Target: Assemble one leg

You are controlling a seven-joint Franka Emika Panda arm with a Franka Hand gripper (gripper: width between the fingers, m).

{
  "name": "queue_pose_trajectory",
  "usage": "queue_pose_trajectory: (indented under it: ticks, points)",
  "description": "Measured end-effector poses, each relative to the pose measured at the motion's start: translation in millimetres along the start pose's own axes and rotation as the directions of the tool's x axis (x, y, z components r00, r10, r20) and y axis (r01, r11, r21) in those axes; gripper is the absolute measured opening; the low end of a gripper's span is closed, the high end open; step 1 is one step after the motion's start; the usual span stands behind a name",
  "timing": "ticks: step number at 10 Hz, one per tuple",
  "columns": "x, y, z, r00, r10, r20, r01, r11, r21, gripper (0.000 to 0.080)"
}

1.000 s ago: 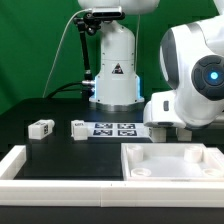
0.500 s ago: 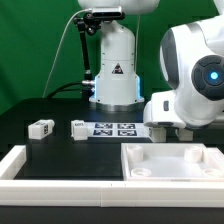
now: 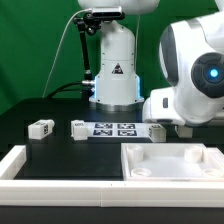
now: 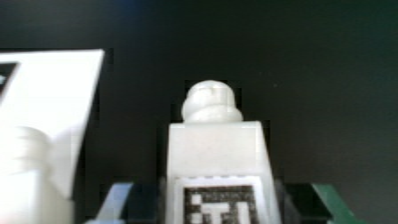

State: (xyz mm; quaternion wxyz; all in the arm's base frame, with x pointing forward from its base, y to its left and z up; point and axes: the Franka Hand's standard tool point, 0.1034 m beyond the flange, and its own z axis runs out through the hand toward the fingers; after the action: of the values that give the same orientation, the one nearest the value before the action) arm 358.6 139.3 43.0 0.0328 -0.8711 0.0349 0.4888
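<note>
In the wrist view one leg [image 4: 217,160] lies between my fingers, white and blocky, with a round peg at its far end and its square tag facing the camera. My gripper [image 4: 217,208] straddles it, and the fingers [image 4: 125,205] have closed on its sides. In the exterior view my gripper [image 3: 164,131] hangs low at the right end of the marker board [image 3: 113,128], over that leg [image 3: 153,130]. Two more legs [image 3: 40,128] [image 3: 78,128] lie on the black table toward the exterior view's left.
The large white square tray-like part [image 3: 170,172] lies in front of the gripper. A white rail [image 3: 22,162] runs along the front left. The marker board [image 4: 63,100] also edges the wrist view, with a blurred white rounded shape [image 4: 18,160] beside it.
The arm has risen slightly. The loose legs and tray have not moved.
</note>
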Motion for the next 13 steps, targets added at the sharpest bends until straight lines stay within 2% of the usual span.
queue_pose_trajectory:
  ticks: [1,3,5,6,7,8,9,10,11,12,13]
  points:
    - [-7.4,1.3,-13.4,1.000,0.003,-0.003,-0.003,1.000,0.010,0.0289]
    - [-17.8,1.5,-29.9,1.000,0.008,-0.009,-0.008,1.000,0.008,0.0290]
    - [-14.8,0.0,-30.4,1.000,0.005,-0.031,-0.005,1.000,0.010,0.0290]
    - [-10.4,-1.8,-33.9,0.997,0.005,-0.082,-0.004,1.000,0.016,0.0290]
    - [-2.2,-4.4,-40.7,0.976,0.006,-0.215,0.000,1.000,0.025,0.0290]
    - [-3.4,-3.7,-44.9,0.941,0.001,-0.338,0.009,1.000,0.028,0.0290]
    - [-6.7,0.2,-50.4,0.924,-0.016,-0.383,0.026,0.999,0.022,0.0290]
    - [-2.6,-2.7,-71.7,0.874,-0.016,-0.485,0.035,0.999,0.029,0.0290]
    - [-6.3,-4.4,-89.9,0.820,-0.017,-0.573,0.043,0.999,0.033,0.0290]
    - [-9.3,-6.7,-101.7,0.786,-0.019,-0.618,0.048,0.998,0.030,0.0290]
    - [-6.0,-12.8,-120.6,0.686,-0.022,-0.728,0.061,0.998,0.027,0.0290]
